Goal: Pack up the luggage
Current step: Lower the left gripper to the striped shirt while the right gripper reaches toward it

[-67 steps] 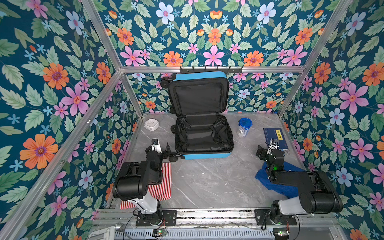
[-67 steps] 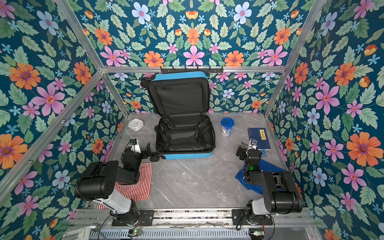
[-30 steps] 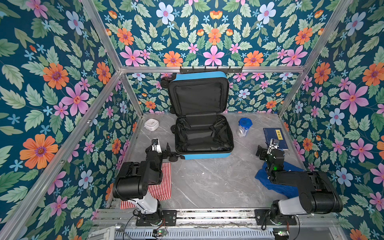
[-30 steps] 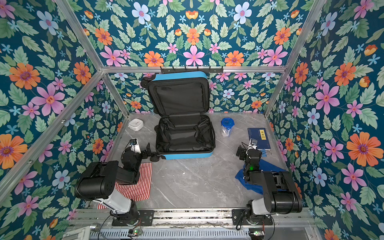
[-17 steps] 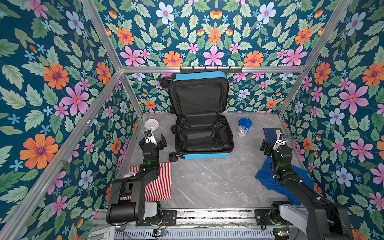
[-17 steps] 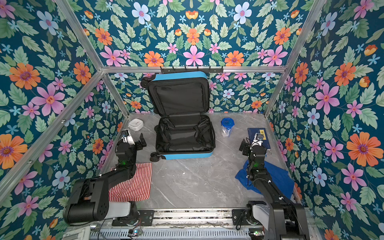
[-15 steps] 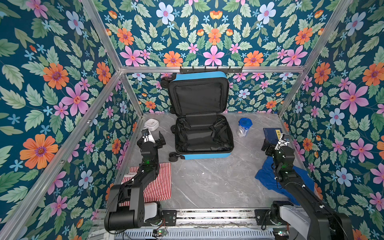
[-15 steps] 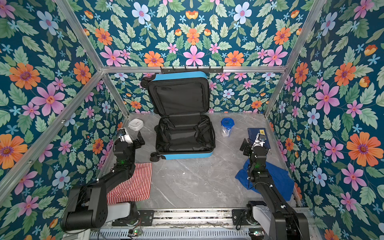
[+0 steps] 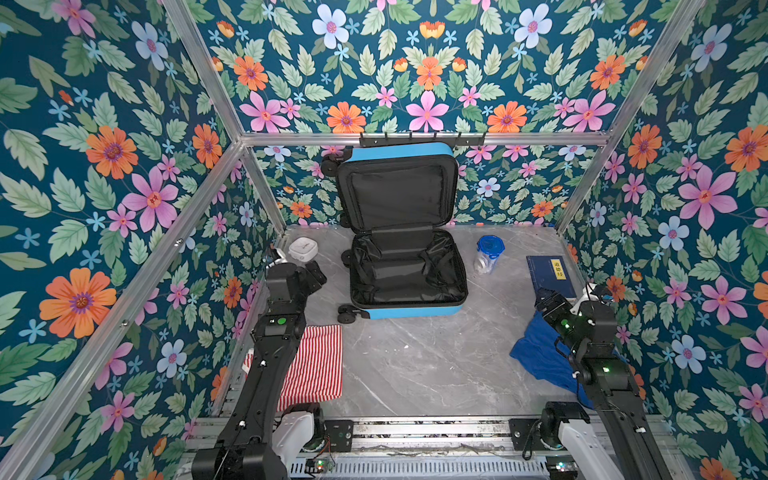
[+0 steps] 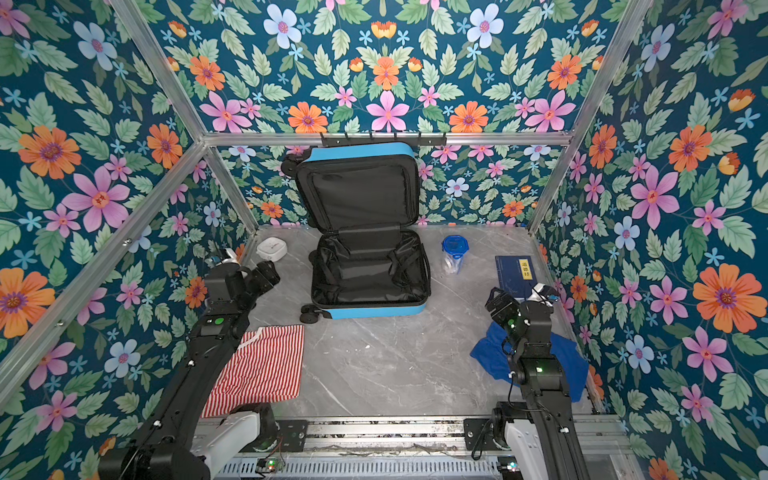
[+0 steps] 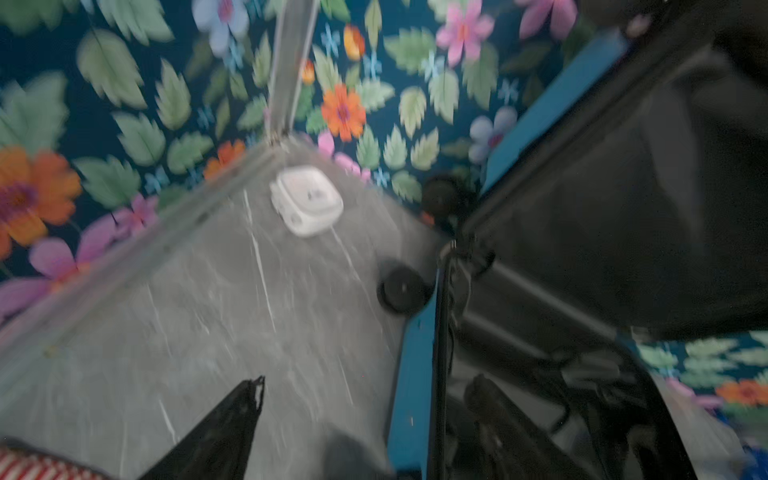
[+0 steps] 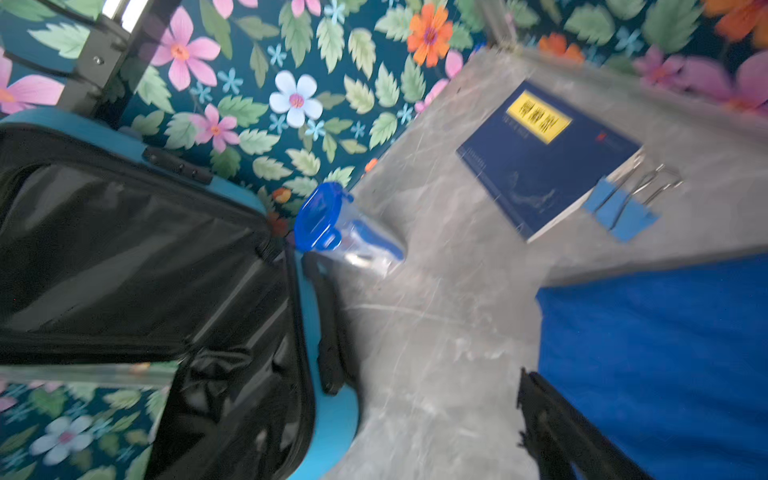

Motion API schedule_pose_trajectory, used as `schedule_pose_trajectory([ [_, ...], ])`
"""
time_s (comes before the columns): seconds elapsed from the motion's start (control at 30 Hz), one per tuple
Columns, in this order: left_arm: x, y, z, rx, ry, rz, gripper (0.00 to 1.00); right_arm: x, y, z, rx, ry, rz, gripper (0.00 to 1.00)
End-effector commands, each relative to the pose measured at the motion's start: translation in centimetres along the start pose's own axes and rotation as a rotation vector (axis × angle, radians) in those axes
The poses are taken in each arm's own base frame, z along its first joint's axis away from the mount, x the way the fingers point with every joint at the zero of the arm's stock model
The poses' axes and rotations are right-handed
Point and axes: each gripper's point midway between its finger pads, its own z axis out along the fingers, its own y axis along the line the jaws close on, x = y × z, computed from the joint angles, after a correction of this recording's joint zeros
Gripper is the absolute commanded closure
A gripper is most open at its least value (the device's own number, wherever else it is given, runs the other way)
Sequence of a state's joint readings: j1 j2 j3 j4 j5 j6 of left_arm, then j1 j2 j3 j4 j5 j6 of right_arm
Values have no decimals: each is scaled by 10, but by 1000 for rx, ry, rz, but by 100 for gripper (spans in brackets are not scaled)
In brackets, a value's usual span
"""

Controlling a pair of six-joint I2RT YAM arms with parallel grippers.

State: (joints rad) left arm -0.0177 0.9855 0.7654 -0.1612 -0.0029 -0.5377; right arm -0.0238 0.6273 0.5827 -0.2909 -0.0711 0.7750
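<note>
Left hand (image 9: 312, 273) near luggage (image 9: 405, 270) wheels (image 9: 348, 313), right hand (image 9: 547, 302) on far side of luggage, by blue cloth (image 9: 536, 353). Both spread. Wrist views blurry, two fingers (image 11: 224, 428) each, one faint against black lining. Luggage open on surface (image 9: 415, 365), lid (image 9: 397, 195) up, inside bare. Nothing packed yet. Striped cloth (image 9: 316, 361), white box (image 9: 303, 248), jar (image 9: 489, 253), book (image 9: 549, 274) all outside luggage.

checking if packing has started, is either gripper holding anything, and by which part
Nothing is held: the left gripper and the right gripper are both empty, jaws apart.
</note>
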Motion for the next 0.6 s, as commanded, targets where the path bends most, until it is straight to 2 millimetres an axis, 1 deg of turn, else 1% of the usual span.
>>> schedule_pose_trajectory([
  [0.0,78,13,-9,-22,247,-45,20,39,26,2,-111,228,86,18],
  [0.07,108,18,-14,-38,288,-38,20,60,35,3,-94,306,29,19],
  [0.13,140,24,-20,-67,335,-21,22,81,51,0,-91,356,-81,19],
  [0.17,151,26,-23,-77,345,-17,23,90,58,-1,-88,368,-130,18],
  [0.23,173,33,-26,-98,362,-10,31,113,75,-4,-103,398,-221,17],
  [0.27,182,36,-26,-106,371,2,33,124,83,-4,-113,415,-248,17],
  [0.33,196,46,-27,-145,385,35,36,147,96,-1,-121,463,-282,17],
  [0.37,201,51,-27,-165,392,46,37,155,101,-1,-128,481,-285,17],
  [0.43,210,62,-26,-206,406,82,38,178,110,5,-129,524,-303,18],
  [0.57,220,74,-26,-249,432,130,41,205,123,11,-129,577,-332,20],
])
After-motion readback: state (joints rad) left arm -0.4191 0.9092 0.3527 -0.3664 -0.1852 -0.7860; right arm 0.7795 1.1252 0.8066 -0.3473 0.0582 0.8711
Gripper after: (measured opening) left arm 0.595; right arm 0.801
